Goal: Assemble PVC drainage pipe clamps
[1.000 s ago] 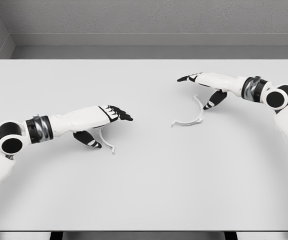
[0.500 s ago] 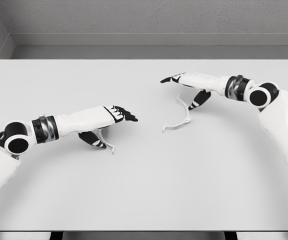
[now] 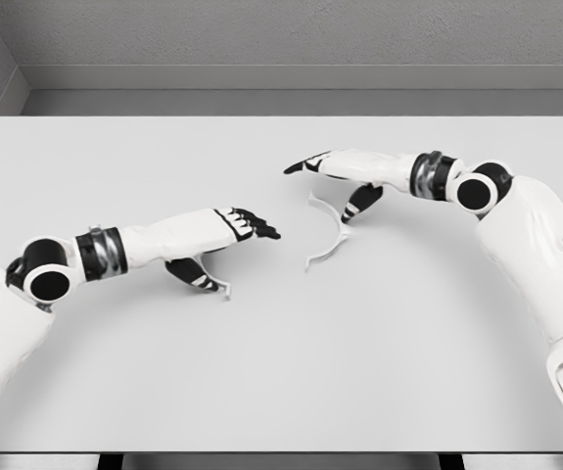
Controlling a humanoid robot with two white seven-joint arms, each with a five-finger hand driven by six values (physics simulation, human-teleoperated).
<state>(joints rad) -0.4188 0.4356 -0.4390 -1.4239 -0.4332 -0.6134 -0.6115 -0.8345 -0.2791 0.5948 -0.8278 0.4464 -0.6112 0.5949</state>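
Two thin white curved clamp halves are on the white table (image 3: 281,382). Under my left hand (image 3: 224,251) a small part of the left clamp half (image 3: 216,283) shows; it is pinched between the thumb and the outstretched fingers, with the rest hidden. My right hand (image 3: 324,192) reaches in from the right and holds the right clamp half (image 3: 328,235) by the middle of its outer side. That arc is at the thumb tip, and its lower end is near or on the table. The two halves are about a hand's width apart.
A grey wall runs behind the table's far edge (image 3: 281,117). Both forearms lie low over the table, the left forearm (image 3: 134,248) from the lower left and the right forearm (image 3: 428,176) from the right.
My right hand has carried its clamp half leftwards towards the table's middle. My left hand has edged slightly right with its piece. The gap between them has shrunk.
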